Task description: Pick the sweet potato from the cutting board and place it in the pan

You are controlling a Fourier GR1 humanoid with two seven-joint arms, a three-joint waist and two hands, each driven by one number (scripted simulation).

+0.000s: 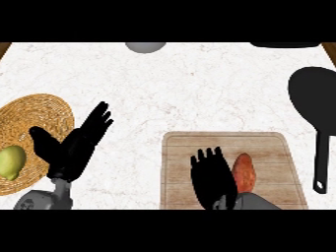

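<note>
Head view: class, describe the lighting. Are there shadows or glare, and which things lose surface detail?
Head view: even light, no glare on the counter and no cast shadows. Head view: the pan, the left hand and the right hand show as flat black shapes without shading, while the sweet potato keeps its colour.

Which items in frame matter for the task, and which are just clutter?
Job: sweet potato; board under it; pan, far right; right hand, open beside the sweet potato.

Lying about: woven mat; yellow-green fruit on it; grey object and dark object at the far edge; left hand, resting open.
</note>
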